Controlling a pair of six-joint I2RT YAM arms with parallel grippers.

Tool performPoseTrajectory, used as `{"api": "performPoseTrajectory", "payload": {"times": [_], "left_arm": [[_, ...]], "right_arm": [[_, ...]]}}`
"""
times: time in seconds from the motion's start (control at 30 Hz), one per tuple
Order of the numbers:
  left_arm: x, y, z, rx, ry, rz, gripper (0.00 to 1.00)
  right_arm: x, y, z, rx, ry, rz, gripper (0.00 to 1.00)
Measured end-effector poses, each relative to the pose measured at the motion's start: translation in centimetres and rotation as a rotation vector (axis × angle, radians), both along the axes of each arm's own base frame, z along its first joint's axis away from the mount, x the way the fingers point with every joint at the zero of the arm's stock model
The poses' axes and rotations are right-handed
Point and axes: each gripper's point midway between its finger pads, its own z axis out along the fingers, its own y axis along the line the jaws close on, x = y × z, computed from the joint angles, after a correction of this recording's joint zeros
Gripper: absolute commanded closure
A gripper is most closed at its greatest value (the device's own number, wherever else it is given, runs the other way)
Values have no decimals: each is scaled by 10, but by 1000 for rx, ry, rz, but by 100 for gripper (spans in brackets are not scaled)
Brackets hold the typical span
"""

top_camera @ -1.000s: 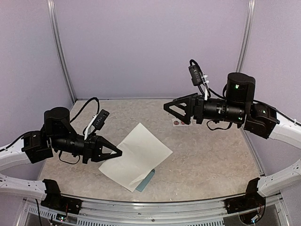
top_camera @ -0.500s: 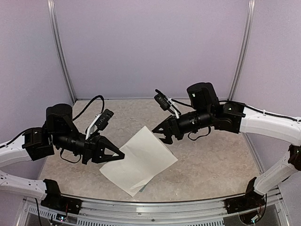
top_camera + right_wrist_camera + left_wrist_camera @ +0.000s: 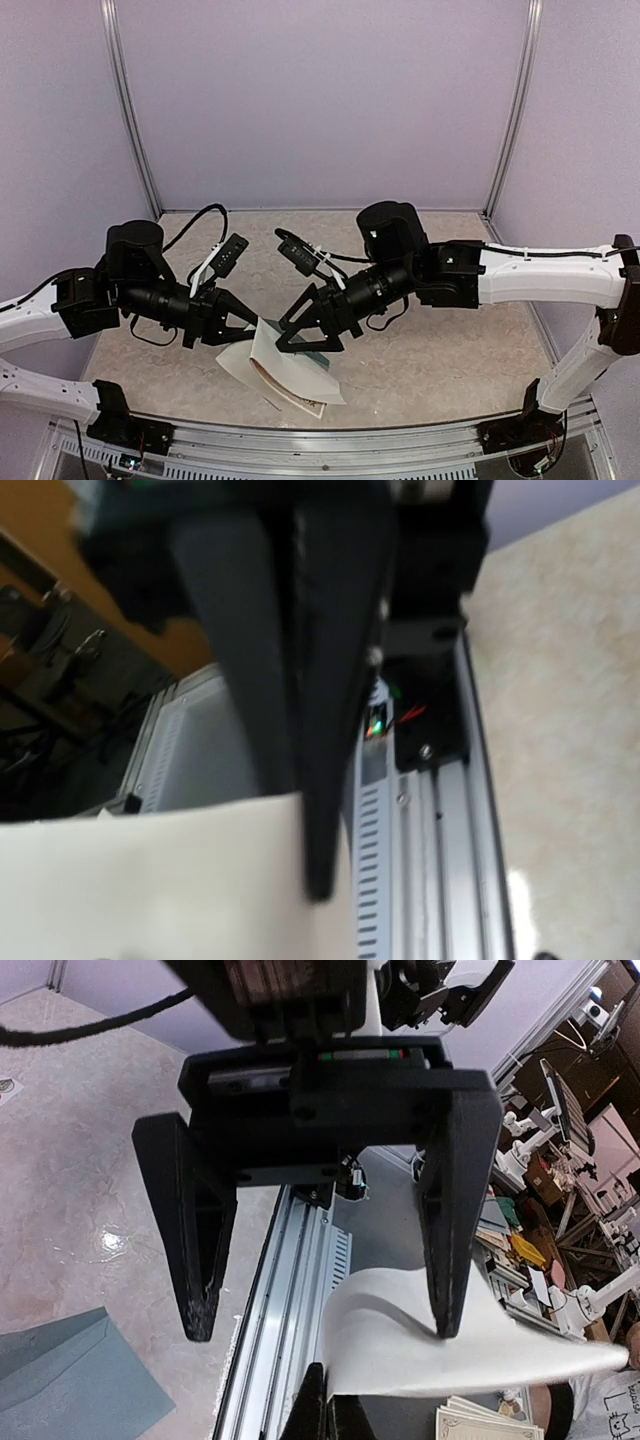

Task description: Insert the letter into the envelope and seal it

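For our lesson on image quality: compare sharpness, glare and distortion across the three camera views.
Top external: evenly lit and sharp, but the silver metal rail looks bowed. Left wrist: mostly crisp, with a bright glare patch on the beige marbled table. Right wrist: blurred throughout, the white-backed paper letter soft-edged.

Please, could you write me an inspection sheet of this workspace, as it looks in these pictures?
surface: table, marbled beige.
job's things: letter curled, one edge lifted; envelope flat on the table, apart from both hands.
clutter: one round sticker, cut off by the picture's edge.
hands: left hand shut on the letter's edge; right hand open, one fingertip against the raised paper.
cables: black cables loop above both wrists, away from the letter.
surroundings: lilac walls; metal rail along the near edge.
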Motion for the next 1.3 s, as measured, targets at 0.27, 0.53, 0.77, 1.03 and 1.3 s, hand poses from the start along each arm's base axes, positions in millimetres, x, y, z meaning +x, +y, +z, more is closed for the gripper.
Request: {"api": "performPoseTrajectory", "payload": {"times": [0.27,0.53,0.77,1.03,1.3], "left_arm": [[0,0,0,1,-1,0,100],[0,0,1,-2,-2,1,100],[1,0,1,-2,-4,6,100],[14,6,-10,45,16,78,21],[13,16,14,-35,60,87,1]], "right_arm": [[-13,19,-38,-65,68,59,44],[-17,21,-29,-28,75,84,56],[-19,24,-30,-14,92,108,100],[-21,24,-28,-2,79,124,100],[-18,23,-37,-47,60,92,100]]}}
